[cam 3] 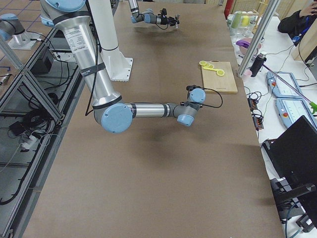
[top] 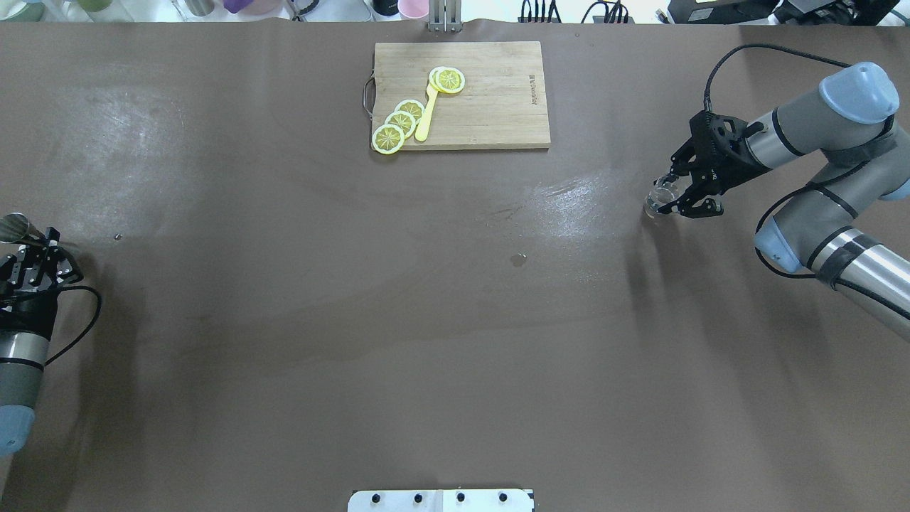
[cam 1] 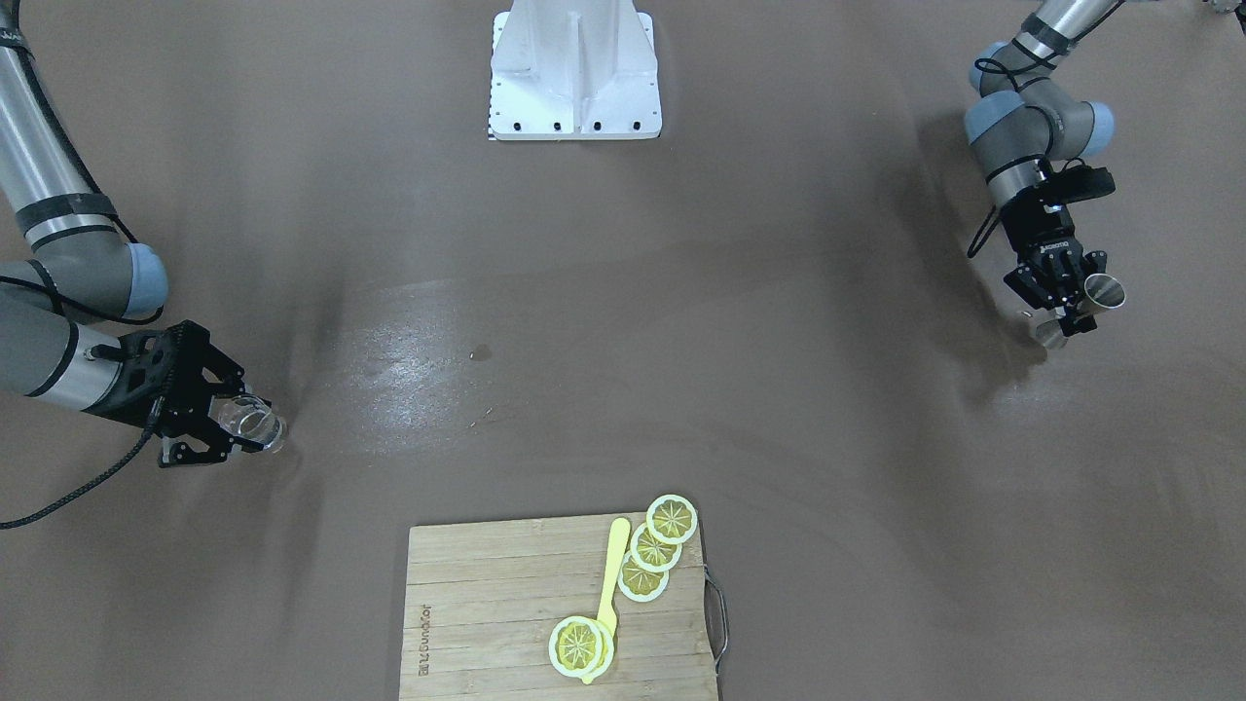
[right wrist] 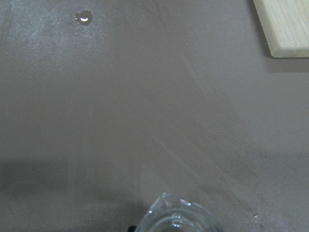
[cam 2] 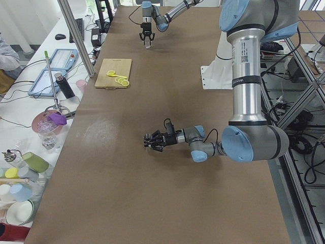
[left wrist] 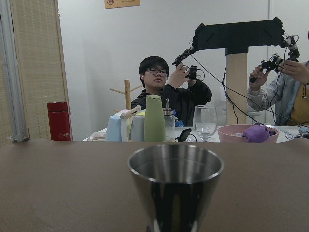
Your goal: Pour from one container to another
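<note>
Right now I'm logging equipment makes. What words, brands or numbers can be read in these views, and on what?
"ROBOTIQ": small white letters on the body of the left gripper, only just legible.
Burnt-in brand mark on the cutting board: too blurred to read.
Sticker on the left arm: too small to read.
Orange sign on the wall: cut off at the view's edge, unreadable.

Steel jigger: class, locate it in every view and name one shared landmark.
Front-facing: jigger right edge.
Overhead: jigger left edge.
Exterior left: jigger centre.
Exterior right: jigger top, tiny.
Left wrist: jigger bottom centre.
Right wrist: not in it.
Landmark: cutting board.
</note>
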